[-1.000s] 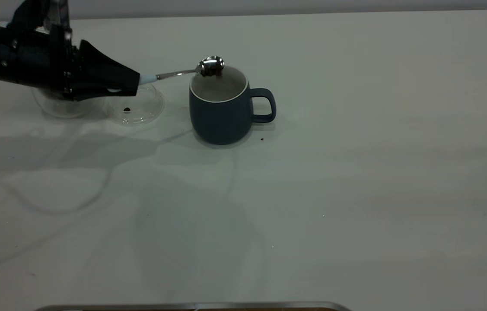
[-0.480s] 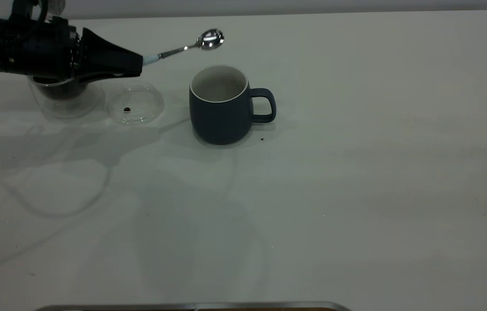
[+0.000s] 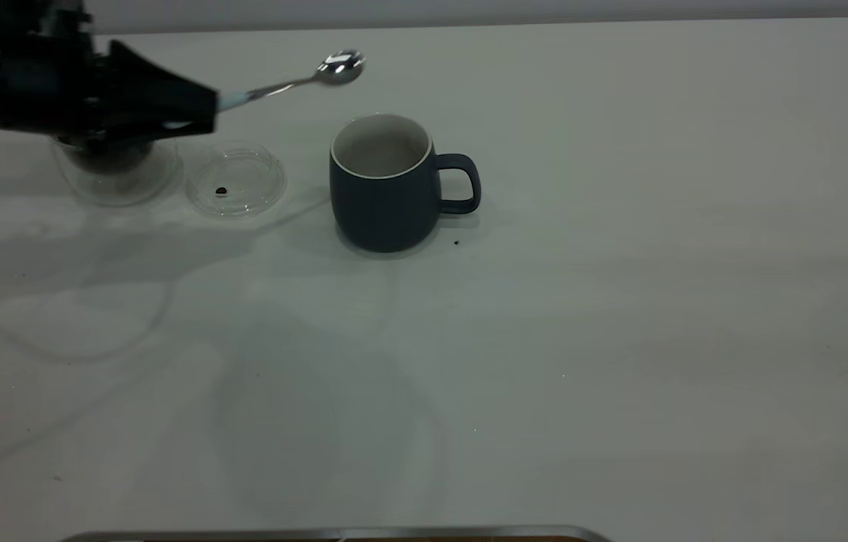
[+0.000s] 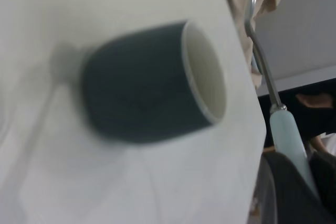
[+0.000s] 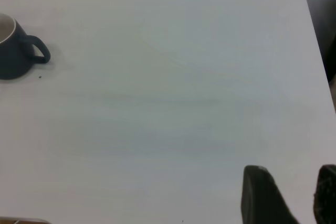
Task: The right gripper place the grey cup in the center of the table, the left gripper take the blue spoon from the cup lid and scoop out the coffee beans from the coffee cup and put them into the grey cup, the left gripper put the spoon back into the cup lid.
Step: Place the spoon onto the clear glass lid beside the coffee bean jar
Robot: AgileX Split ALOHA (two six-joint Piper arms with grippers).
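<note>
Exterior view: the black tapering left gripper (image 3: 198,113) hangs in the air over the far left part of the white flat table (image 3: 619,301), clenched on the pale light-blue handle of the small metal-bowled blue spoon (image 3: 296,81). The spoon points out toward the table's middle, its shiny bowl raised above the table and to the left of the large rounded dark blue-grey mug with white interior, the grey cup (image 3: 386,188); bowl and mug are apart. The mug stands upright toward the far edge, left of the table's centre, loop handle turned right. Just left of it lies the small round clear cup lid (image 3: 237,181), holding a single dark coffee bean (image 3: 221,191). The small clear glass coffee cup (image 3: 117,169) stands beside the lid, under the left gripper, partly hidden by it. A dark speck (image 3: 457,242) lies near the mug's base. Right wrist view: the right gripper (image 5: 289,192) rests released, fingers apart, well away from the mug.
</note>
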